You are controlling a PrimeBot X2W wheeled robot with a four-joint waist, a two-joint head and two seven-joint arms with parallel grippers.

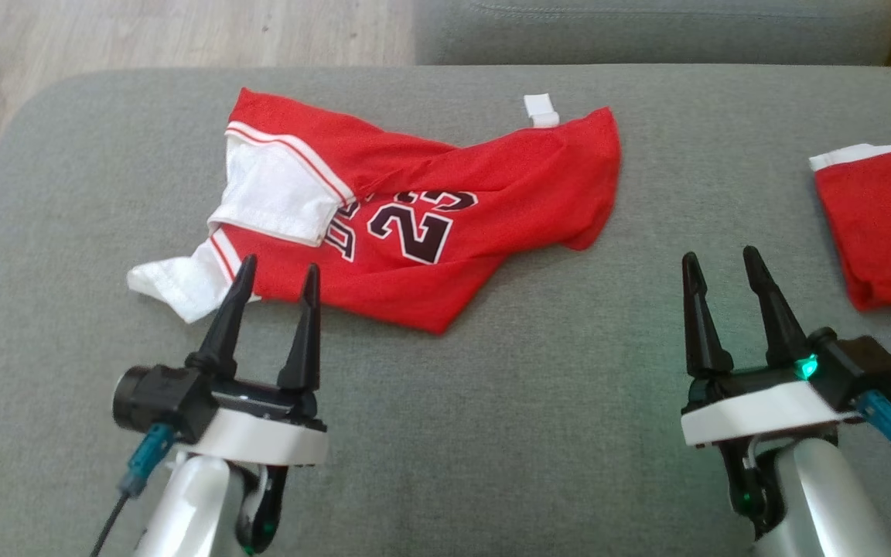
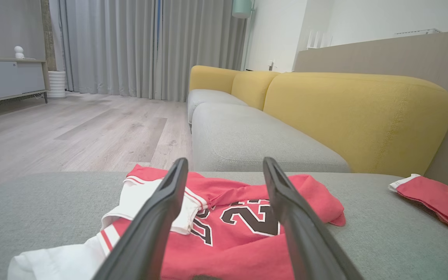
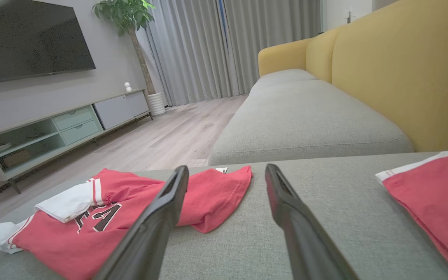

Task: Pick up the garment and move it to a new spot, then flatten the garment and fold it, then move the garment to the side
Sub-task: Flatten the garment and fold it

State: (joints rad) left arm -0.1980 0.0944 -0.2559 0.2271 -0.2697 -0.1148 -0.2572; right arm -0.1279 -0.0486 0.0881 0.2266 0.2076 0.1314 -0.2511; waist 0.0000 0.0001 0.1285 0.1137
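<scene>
**A:** How did the pincers stand?

**B:** Both were wide. The left pincer (image 1: 280, 264) was low at the left of the head view, its two dark fingers spread and holding nothing. The right pincer (image 1: 721, 254) stood well apart from it at the right, spread just as wide and also empty (a small green light (image 1: 804, 366) glowed at its base).

**A:** And the garment?

**B:** The garment (image 1: 414, 216) lay crumpled on the grey cushion (image 1: 492, 433), just beyond the left pincer. That pincer's tips overlapped its near left edge in the head view, though I could not tell whether they touched the cloth. The red mesh was bunched, with a white side panel folded over at the left. The black "23" faced up near the middle, and a white tag (image 1: 541, 110) stuck out at the far edge.

**A:** Anything else?

**B:** A second red cloth (image 1: 886, 224) with a white edge lay off to the right, well apart from the garment. Past the cushion were a grey sofa seat (image 2: 247, 136) with a yellow backrest (image 2: 356, 116) and a wooden floor (image 2: 72, 128). Farthest off hung grey curtains (image 2: 130, 46).
</scene>
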